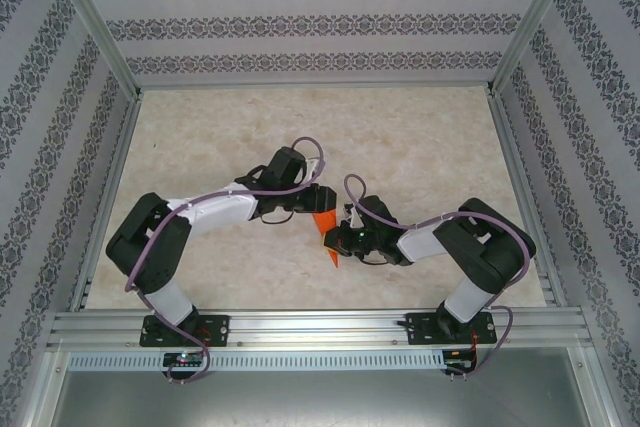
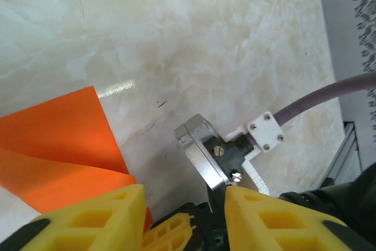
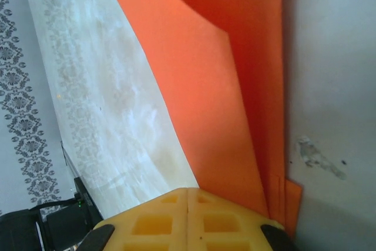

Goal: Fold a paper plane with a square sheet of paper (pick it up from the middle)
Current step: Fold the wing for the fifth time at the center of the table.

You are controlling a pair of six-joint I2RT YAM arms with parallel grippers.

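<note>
Folded orange paper (image 3: pixel 235 86), 1 piece: likely light, floppy, easily torn; right jaws pinching its layered edge, left jaws spread beside it; best held at a crease.

Folded paper (image 1: pixel 325 223) on mid-table (image 1: pixel 420 147), left pincer (image 1: pixel 316 207) just behind it, right pincer (image 1: pixel 343 239) at its right edge.

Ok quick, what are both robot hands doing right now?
Left gripper: fingers open, holding nothing.
Right gripper: fingers closed by the paper; grip can't be told.
</note>
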